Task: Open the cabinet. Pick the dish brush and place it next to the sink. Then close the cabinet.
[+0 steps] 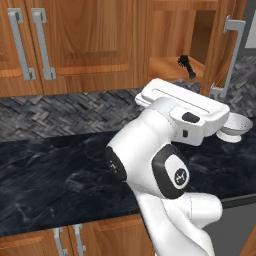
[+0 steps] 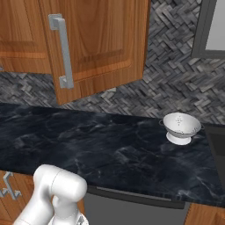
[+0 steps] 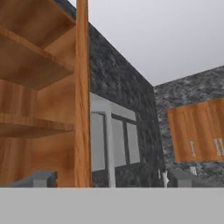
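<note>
Dish brush (image 1: 186,66), a small black thing with a bristly round head and a short thin handle, lies on the wooden shelf (image 1: 170,68) of the brown wooden wall cabinet (image 3: 41,100), whose single panelled door (image 2: 94,41) stands swung open with its vertical silver bar handle (image 2: 63,50) facing out.

In the hand view the claw (image 3: 111,178) shows as two dark finger tips (image 3: 39,179) low at either side, well apart from each other with nothing between them. The open cabinet's shelves and side panel rise to the claw's left and above it; a grey-framed window (image 3: 111,140) in the dark stone wall lies straight ahead of it, and a further pair of wooden cabinet doors with small handles (image 3: 199,131) lies off to its right. The brush does not lie between the tips, and how near it is to them I cannot tell.

In the left base view the white arm (image 1: 170,165) reaches up toward the cabinet opening, its white hand just below the shelf. A white colander (image 2: 180,127) sits on the black marbled counter (image 2: 88,145), lower than the shelf and to its right.
</note>
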You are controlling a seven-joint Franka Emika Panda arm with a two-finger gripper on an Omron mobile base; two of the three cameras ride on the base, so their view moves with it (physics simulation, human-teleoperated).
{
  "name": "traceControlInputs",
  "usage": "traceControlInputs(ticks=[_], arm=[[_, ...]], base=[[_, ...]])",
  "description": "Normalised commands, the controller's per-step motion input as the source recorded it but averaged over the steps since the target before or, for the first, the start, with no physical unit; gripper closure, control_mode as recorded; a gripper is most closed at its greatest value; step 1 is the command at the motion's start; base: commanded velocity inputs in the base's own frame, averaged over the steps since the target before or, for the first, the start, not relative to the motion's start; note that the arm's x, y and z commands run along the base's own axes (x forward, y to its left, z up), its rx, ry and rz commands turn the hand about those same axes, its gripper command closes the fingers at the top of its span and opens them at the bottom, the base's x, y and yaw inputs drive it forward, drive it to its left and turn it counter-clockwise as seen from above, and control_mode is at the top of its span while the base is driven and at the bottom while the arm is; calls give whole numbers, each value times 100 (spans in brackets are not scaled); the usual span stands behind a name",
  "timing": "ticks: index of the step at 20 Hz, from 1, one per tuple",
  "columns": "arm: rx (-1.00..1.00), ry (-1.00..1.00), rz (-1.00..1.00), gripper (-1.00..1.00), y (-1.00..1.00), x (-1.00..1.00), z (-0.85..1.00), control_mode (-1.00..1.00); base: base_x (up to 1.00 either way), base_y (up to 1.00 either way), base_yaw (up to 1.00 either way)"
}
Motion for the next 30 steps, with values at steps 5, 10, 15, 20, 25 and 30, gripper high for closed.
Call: traceControlInputs(ticks=[5,10,15,20,25,30], arm=[[5,12,-15,-100,-34,24,0,-100],[10,8,-2,-100,-59,11,0,-100],[13,4,-1,-100,-83,0,0,-100],[14,4,-3,-100,-97,-7,-1,-100],[10,4,-2,-100,-86,-8,-6,-100],[-20,-10,14,-100,61,-73,-33,-100]], base=[[0,0,0],[0,0,0],[0,0,0],[0,0,0],[0,0,0],[0,0,0]])
